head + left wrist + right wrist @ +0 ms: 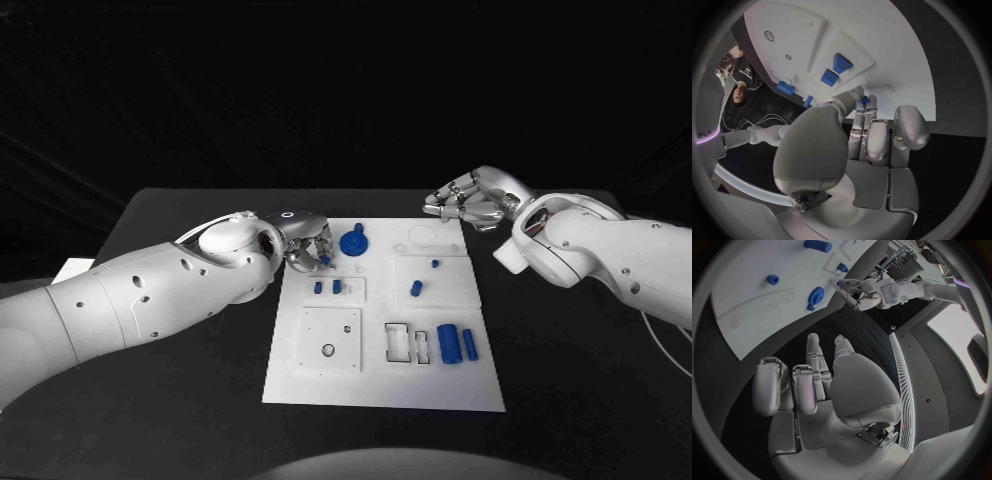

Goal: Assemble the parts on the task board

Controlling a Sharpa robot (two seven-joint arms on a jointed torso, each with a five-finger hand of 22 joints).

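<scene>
Two hands: left hand [306,245] fingers pinch sm. blue part [862,100]; right hand [472,199] holds nothing

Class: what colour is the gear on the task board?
Blue gear; head view shows it best.

White arms [130,300] with dark screw holes, silver hands [469,200].

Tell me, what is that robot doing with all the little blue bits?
It is fitting blue parts onto the white task board. Its left hand is at the board's left edge beside the blue gear, with a small blue piece at its fingertips. Its right hand hovers past the far right corner, holding nothing. Two blue cylinders lie nearer the robot.
</scene>
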